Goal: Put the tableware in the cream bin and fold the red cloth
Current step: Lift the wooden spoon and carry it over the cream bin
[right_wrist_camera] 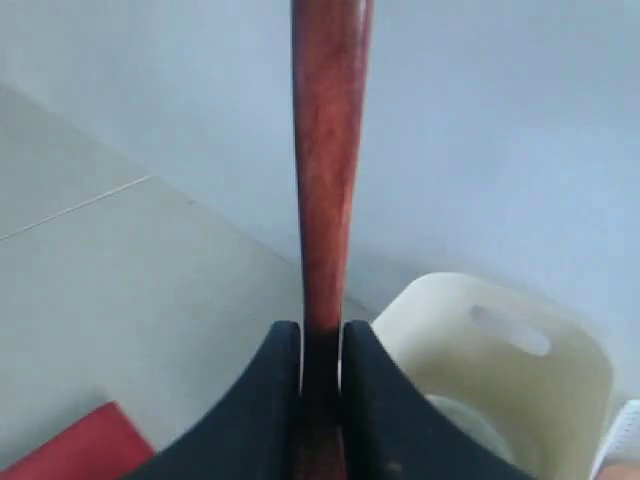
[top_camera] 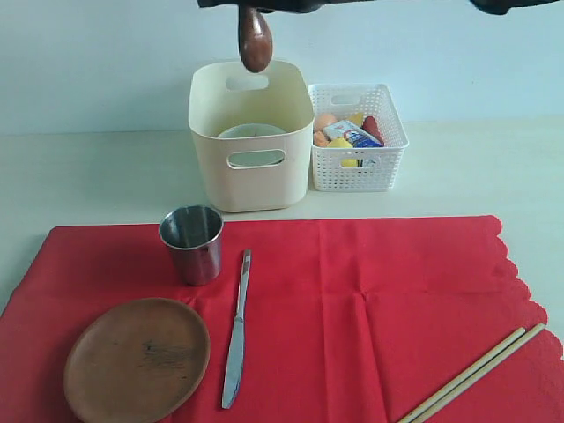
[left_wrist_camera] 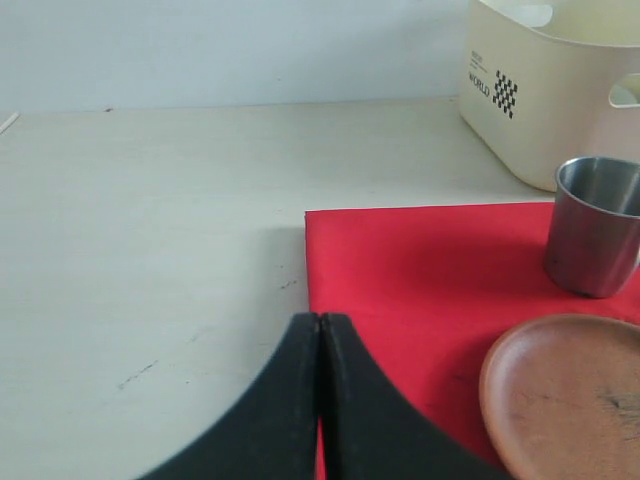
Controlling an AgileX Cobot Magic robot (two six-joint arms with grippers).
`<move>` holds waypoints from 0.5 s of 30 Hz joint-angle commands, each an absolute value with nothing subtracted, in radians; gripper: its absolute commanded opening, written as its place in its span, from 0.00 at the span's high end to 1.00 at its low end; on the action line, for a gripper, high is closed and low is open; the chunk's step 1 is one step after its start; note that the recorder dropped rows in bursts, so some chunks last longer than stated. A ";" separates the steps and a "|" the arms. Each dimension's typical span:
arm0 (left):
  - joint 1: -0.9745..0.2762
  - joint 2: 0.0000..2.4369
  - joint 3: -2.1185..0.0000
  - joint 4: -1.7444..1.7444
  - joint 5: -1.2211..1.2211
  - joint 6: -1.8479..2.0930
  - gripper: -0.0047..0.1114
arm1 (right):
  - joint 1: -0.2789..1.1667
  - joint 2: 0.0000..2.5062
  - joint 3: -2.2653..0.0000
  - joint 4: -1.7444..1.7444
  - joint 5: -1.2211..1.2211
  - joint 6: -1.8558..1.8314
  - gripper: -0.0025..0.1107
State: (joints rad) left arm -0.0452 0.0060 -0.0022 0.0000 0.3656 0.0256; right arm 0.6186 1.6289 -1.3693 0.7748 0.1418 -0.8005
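As I judge it, the step in hand is to put the dark wooden spoon [top_camera: 256, 40] into the cream bin [top_camera: 251, 189]. The right pincer [right_wrist_camera: 320, 330] is clenched on the spoon's handle and holds it in the air with the bowl end hanging down. It hangs about over the bin's back rim, but the exact depth I cannot tell. To do this well, I would bring the spoon over the middle of the opening and lower it before letting go, so that it does not strike the rim and fall outside. The pale bowl [top_camera: 251, 131] lies inside, so a low release is gentler. The left pincer [left_wrist_camera: 320, 320] is clenched on nothing, well short of the back left corner of the red cloth [top_camera: 370, 300].

The spoon is reddish-brown, smooth and a little glossy, with a long slim handle and an oval bowl. On the cloth wait the steel cup [top_camera: 192, 244], the round wooden plate [top_camera: 137, 359], the silver knife [top_camera: 236, 335] and the chopsticks [top_camera: 476, 374].
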 commanded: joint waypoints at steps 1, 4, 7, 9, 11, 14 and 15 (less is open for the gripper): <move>-0.045 0.000 0.000 -0.010 0.357 0.026 0.96 | 0.615 1.691 -1.376 0.772 0.000 -0.875 0.98; -0.045 0.000 0.000 -0.010 0.357 0.026 0.96 | 0.610 1.745 -1.394 0.769 -0.025 -0.923 0.98; -0.045 0.000 0.000 -0.010 0.357 0.026 0.96 | 0.591 1.814 -1.440 0.762 -0.025 -0.923 0.98; -0.045 0.000 0.000 -0.010 0.357 0.026 0.96 | 0.573 1.857 -1.476 0.762 -0.025 -0.923 0.98; -0.045 0.000 0.000 -0.010 0.357 0.026 0.96 | 0.552 1.901 -1.508 0.762 -0.018 -0.923 0.98; -0.045 0.000 0.000 -0.010 0.357 0.026 0.96 | 0.519 1.960 -1.558 0.762 -0.009 -0.913 0.98; -0.045 0.000 0.000 -0.010 0.357 0.026 0.96 | 0.510 1.982 -1.575 0.762 -0.007 -0.913 0.98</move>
